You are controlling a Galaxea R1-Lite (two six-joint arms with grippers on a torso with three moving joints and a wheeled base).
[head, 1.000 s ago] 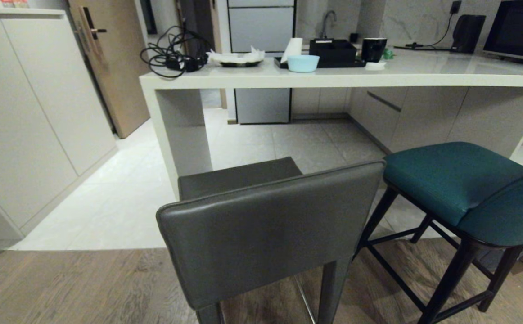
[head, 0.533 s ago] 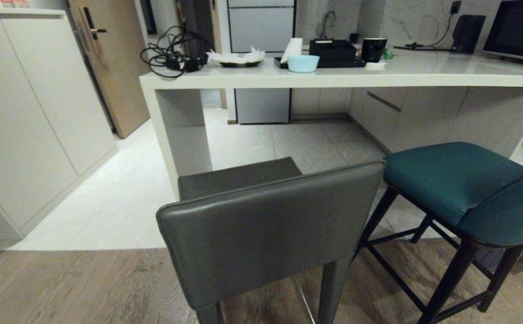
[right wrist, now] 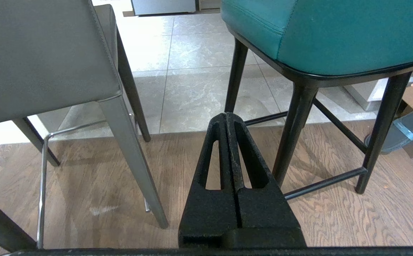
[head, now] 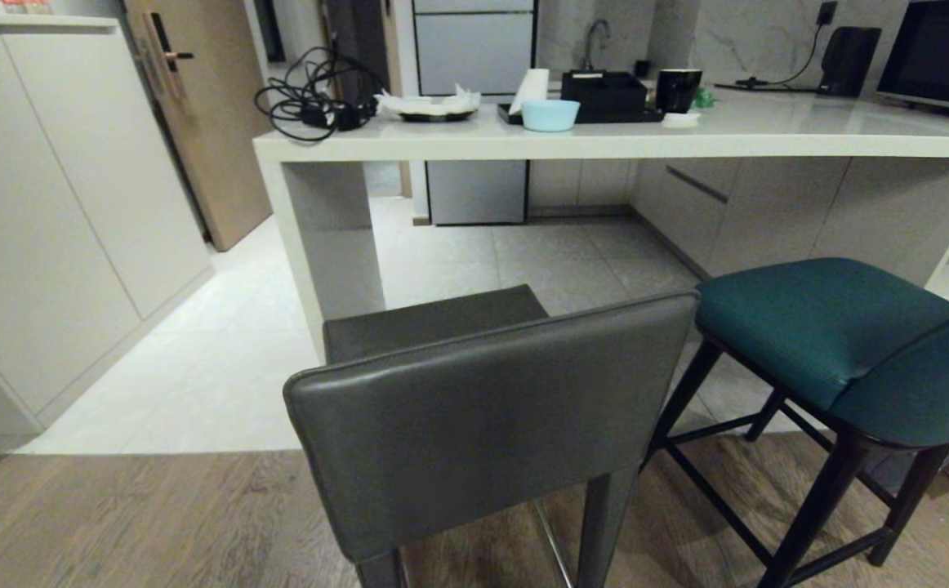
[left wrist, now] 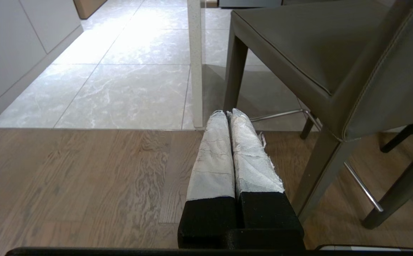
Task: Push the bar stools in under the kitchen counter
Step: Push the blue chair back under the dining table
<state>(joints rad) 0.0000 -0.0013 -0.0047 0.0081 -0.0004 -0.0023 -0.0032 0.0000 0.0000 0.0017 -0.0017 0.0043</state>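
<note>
The dark grey-brown bar stool [head: 491,408] stands right in front of me, its flat backrest toward me. To its right stands the teal bar stool [head: 834,335] on thin black legs. Both stand out from the kitchen counter [head: 646,143], a pale slab behind them. Neither arm shows in the head view. My left gripper [left wrist: 226,113], its fingers wrapped in white, is shut and empty, low beside the grey stool [left wrist: 334,60]. My right gripper [right wrist: 226,115] is shut and empty, low between the grey stool [right wrist: 50,57] and the teal stool [right wrist: 327,32].
On the counter lie a tangle of black cable [head: 311,98], a plate [head: 434,110], a pale blue bowl [head: 550,114], a black tray [head: 605,94] and a dark cup [head: 677,88]. White cabinets [head: 58,212] line the left. Tile floor [head: 523,261] lies under the counter.
</note>
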